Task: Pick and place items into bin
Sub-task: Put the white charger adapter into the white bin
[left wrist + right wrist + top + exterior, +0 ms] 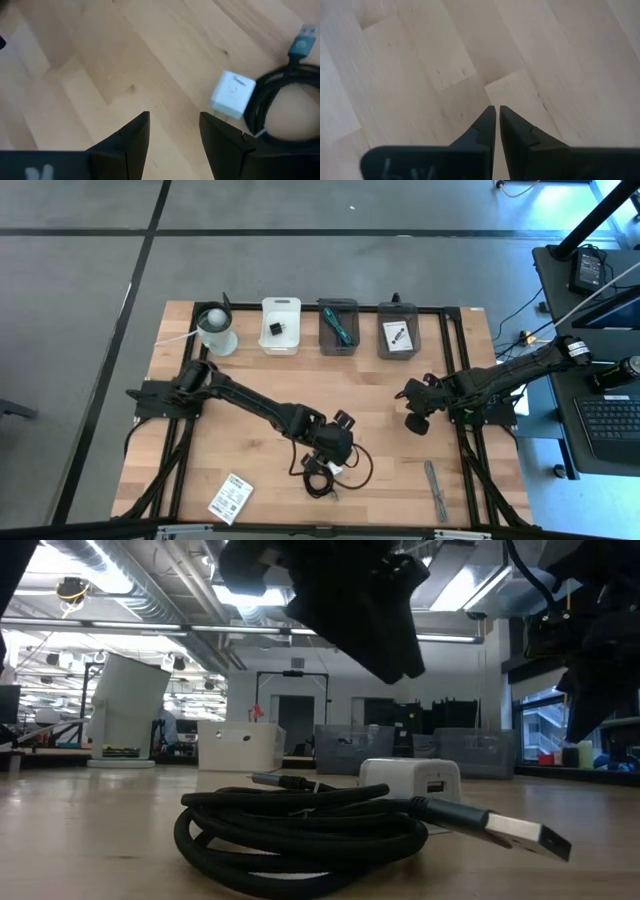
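Left hand (336,442), fingers parted and empty, hovers just beside the black coiled cable (325,472) and small white charger block (232,93) on the near tabletop (260,380); three far bins hold items, leaving these, a white printed card (230,498) and grey strips (434,488), while the right hand (415,420) waits closed.

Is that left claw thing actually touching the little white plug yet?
Apart. In the left wrist view, the left gripper is open over bare wood, and the white charger lies beyond its fingertips with table showing between them.
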Controlling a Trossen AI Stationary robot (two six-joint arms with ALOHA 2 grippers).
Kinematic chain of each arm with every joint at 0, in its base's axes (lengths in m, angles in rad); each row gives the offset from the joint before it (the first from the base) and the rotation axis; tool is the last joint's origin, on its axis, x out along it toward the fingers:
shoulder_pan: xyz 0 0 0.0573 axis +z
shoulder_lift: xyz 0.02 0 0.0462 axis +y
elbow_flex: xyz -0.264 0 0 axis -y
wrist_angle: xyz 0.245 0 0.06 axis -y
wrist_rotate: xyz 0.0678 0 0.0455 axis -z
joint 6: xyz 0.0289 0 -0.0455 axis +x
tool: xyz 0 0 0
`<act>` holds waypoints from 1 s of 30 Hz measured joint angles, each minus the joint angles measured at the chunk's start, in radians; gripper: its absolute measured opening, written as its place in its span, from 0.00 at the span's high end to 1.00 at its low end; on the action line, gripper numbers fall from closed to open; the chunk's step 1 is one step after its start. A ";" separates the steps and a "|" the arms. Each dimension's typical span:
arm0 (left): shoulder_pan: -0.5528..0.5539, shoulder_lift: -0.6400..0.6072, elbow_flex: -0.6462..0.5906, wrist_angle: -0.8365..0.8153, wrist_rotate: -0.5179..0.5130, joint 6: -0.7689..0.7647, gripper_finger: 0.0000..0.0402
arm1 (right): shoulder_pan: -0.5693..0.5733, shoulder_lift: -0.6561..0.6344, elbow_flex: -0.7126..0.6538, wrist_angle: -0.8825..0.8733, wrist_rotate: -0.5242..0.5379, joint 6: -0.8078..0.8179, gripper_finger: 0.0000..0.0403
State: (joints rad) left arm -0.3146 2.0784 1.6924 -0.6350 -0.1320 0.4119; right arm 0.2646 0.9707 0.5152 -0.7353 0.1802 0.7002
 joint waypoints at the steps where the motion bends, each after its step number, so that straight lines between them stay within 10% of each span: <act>1: 0.000 0.002 0.000 0.011 -0.002 -0.012 0.58 | 0.000 0.000 0.000 0.000 0.000 0.000 0.93; 30: 0.001 0.002 0.000 0.059 -0.051 -0.227 0.45 | 0.001 0.000 0.000 0.002 -0.047 0.109 0.93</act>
State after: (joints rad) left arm -0.3131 2.0804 1.6924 -0.5759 -0.1831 0.1848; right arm 0.2653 0.9707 0.5152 -0.7334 0.1335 0.8095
